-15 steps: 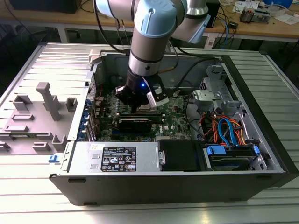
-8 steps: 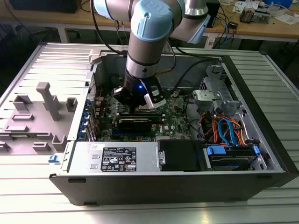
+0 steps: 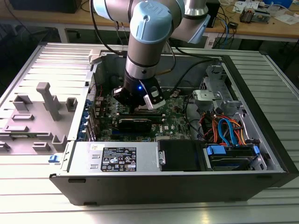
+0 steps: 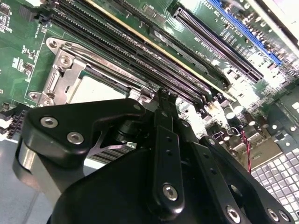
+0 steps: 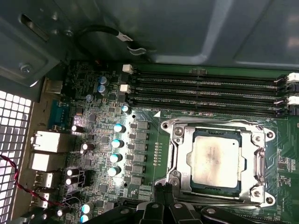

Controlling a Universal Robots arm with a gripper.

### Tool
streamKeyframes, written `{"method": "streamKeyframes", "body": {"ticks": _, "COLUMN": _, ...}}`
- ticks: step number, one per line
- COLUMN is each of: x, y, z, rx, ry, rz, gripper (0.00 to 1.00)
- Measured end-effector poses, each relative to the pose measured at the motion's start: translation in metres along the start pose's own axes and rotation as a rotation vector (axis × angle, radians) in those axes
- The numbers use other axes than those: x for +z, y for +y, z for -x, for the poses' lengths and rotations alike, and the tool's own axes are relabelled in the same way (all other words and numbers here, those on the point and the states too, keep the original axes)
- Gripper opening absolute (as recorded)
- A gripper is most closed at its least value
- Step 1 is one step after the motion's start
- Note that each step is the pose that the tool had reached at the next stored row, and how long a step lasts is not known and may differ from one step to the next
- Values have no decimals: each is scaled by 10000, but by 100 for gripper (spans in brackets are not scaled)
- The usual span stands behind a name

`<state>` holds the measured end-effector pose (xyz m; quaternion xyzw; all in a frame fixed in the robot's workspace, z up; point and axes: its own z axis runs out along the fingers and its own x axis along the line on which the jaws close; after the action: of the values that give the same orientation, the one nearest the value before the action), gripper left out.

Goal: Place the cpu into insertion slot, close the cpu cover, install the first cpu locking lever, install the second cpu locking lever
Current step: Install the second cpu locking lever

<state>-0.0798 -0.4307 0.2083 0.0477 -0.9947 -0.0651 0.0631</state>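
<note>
The cpu [image 5: 217, 158], a dull silver square, lies flat in the insertion slot [image 5: 267, 135] on the green board. The cpu cover [image 5: 183, 154], a shiny metal frame, lies down around it. A thin metal lever [image 5: 210, 122] runs along the socket's side next to the memory slots. My gripper [image 5: 162, 187] hangs just off one corner of the socket, its black fingertips pressed together and shut, with nothing seen between them. In the second wrist view the gripper [image 4: 161, 99] stands beside the cpu [image 4: 93, 91] and cover [image 4: 60, 77]. In the exterior view the gripper [image 3: 139, 108] reaches down into the open computer case.
Long black memory slots [image 5: 205, 88] run beside the socket, and a row of capacitors [image 5: 117, 142] stands on another side. The case holds a power supply [image 3: 117, 156], a black drive box [image 3: 180, 154] and orange and blue cables [image 3: 224, 130]. A grey panel [image 3: 42, 107] lies on the exterior view's left.
</note>
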Motion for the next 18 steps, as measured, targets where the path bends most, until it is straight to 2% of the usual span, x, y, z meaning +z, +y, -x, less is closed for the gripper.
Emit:
{"method": "streamKeyframes", "body": {"ticks": 4, "x": 8, "y": -1, "z": -4, "rx": -5, "ry": -3, "rz": 43, "gripper": 11}}
{"method": "streamKeyframes", "body": {"ticks": 9, "x": 15, "y": -1, "z": -3, "rx": -22, "ry": -16, "rz": 175, "gripper": 11}}
{"method": "streamKeyframes", "body": {"ticks": 18, "x": 25, "y": -4, "z": -2, "rx": -29, "ry": -19, "rz": 218, "gripper": 11}}
